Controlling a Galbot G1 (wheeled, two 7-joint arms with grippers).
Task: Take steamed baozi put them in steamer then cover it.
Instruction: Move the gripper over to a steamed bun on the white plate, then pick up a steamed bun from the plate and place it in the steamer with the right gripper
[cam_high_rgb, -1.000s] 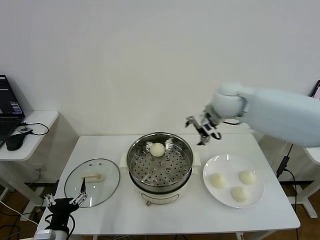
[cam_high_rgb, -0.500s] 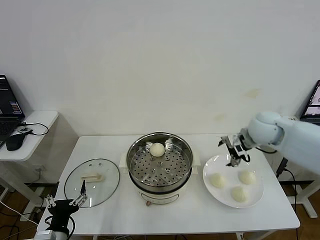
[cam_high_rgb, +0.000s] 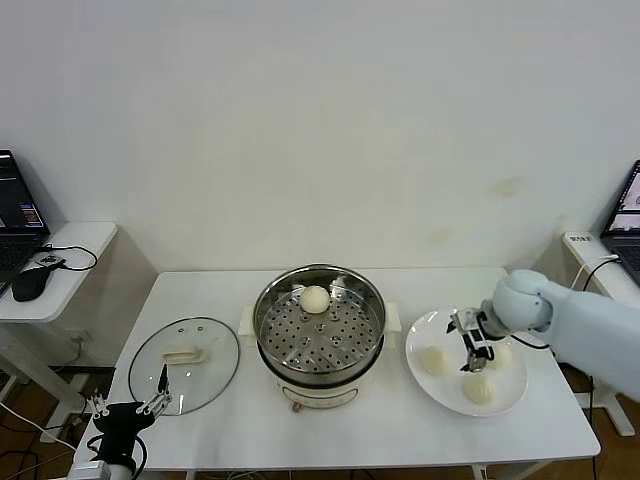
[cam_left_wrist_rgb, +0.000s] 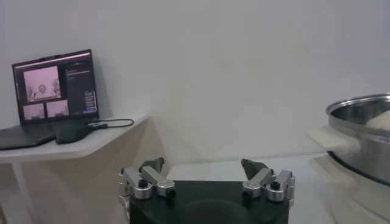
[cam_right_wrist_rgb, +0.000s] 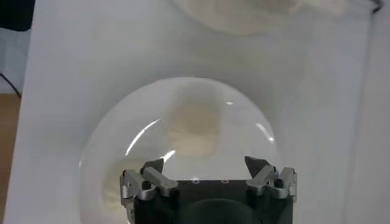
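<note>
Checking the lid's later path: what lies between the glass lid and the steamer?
Only bare white table lies between the glass lid and the steamer, in the head view.

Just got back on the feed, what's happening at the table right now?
The right gripper, open and empty, is down over the white plate, among the three steamed baozi lying there. One bun already sits on the perforated tray inside the steamer. The glass lid lies flat on the table left of the steamer, so nothing is covered yet. The left gripper is parked open at the table's near left corner.
</note>
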